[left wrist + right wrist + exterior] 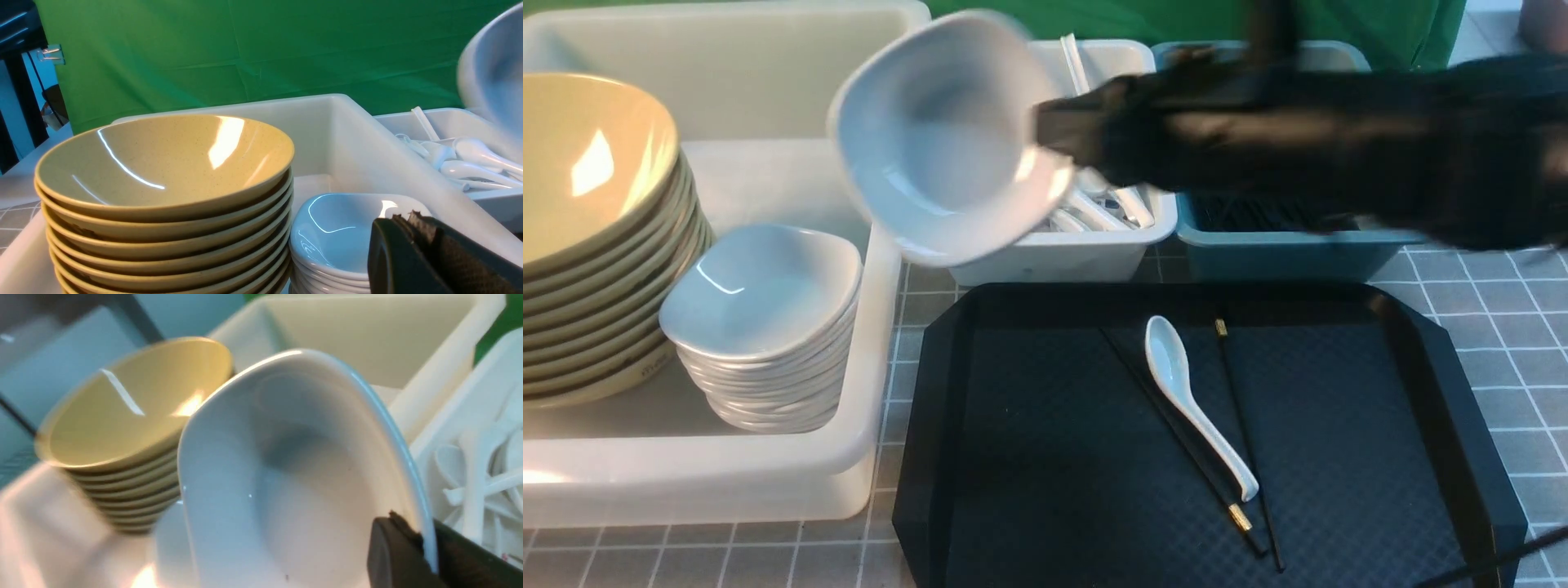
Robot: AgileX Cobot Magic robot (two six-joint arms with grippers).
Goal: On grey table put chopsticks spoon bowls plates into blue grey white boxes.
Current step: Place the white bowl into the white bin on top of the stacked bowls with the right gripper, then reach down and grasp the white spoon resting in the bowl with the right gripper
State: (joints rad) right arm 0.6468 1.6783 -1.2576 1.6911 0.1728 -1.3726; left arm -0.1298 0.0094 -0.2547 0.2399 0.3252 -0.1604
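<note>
Pinching a white plate (947, 139) by its rim, right tool (1052, 153) is closed on it, plate tilted in the air above the seam between white box (727, 490) and grey-white box (1054, 260). Closed and empty, left tool (402, 220) is held in the air outside the white box. Lone spoon (1172, 367) and chopsticks (1242, 416) lie on the black tray (1029, 490), well apart from both tools
</note>
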